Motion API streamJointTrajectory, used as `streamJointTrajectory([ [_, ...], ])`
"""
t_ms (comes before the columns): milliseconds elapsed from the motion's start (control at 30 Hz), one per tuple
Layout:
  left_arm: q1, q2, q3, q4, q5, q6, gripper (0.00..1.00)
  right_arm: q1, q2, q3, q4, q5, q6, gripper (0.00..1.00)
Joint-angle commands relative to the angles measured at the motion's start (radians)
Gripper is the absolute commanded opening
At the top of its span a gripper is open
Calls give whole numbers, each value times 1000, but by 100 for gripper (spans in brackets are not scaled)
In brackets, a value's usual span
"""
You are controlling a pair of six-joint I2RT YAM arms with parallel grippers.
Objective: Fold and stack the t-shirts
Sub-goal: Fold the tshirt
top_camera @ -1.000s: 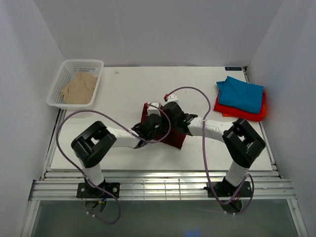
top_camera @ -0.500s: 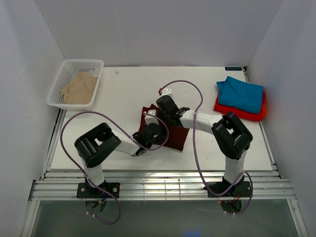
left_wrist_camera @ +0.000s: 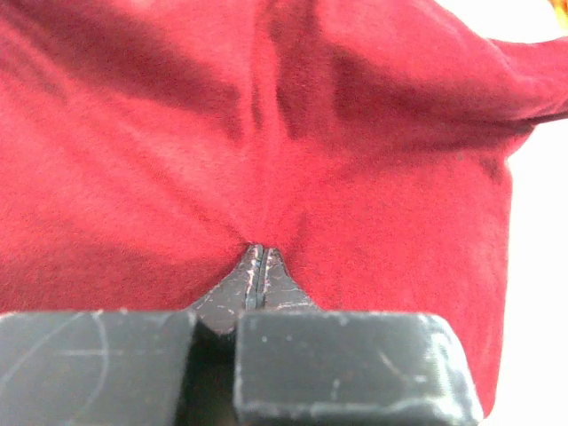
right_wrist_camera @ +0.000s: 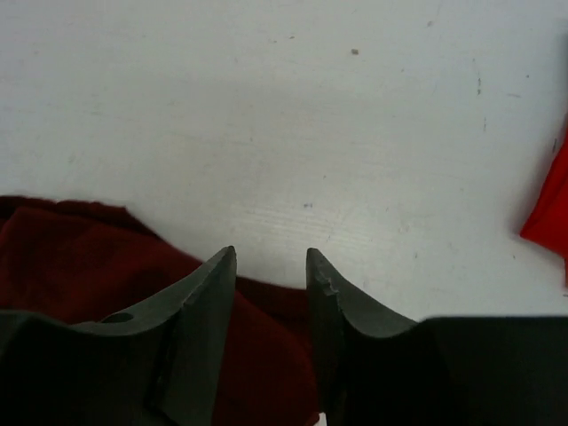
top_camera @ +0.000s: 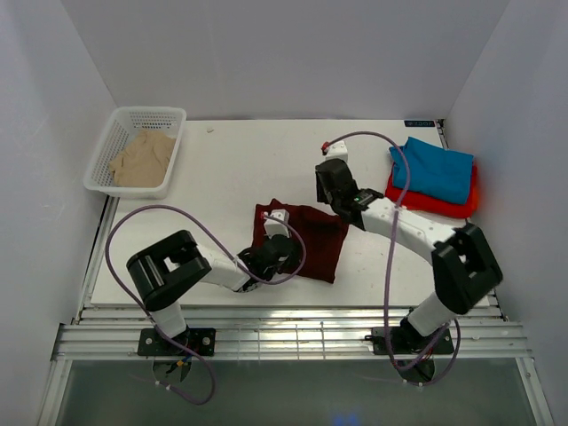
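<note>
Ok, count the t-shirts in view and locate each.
4. The maroon t-shirt lies mid-table; the teal-blue t-shirt sits on the red-orange t-shirt at the right edge; the beige t-shirt is in the basket. Others may be hidden under it.

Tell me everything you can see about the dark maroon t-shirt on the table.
The maroon t-shirt is soft, plain dark-red cloth, lying in a rough rectangle near the middle of the white table, wrinkled. The left gripper is shut on its near-left part, cloth puckering into the fingers. The right gripper is open near its far edge, holding nothing.
</note>
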Motion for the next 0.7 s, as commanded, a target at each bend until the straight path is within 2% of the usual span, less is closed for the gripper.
streamJointTrajectory([
  [0, -36, -68, 45, -149, 9, 42, 0, 14, -218, -151, 20, -141, 63, 46],
  [33, -43, -89, 62, -158, 9, 50, 0, 14, -283, -186, 21, -181, 84, 59],
  [100, -61, -107, 108, -186, 1, 77, 0, 14, -333, -279, 20, -268, 106, 71],
  [133, -64, -121, 124, -201, -5, 84, 1, 14, -376, -307, 18, -295, 118, 81],
  [167, -66, -127, 157, -218, -6, 97, 3, 14, -394, -335, 21, -343, 139, 99],
  [200, -67, -135, 170, -242, -9, 106, 4, 14, -411, -387, 27, -364, 150, 90],
  [467, -67, -132, 203, -249, -89, 252, 8, 14, -568, -614, 95, -448, 271, 90],
  [667, -56, -60, 210, -241, -120, 297, 4, 16, -658, -718, 109, -451, 325, 90],
])
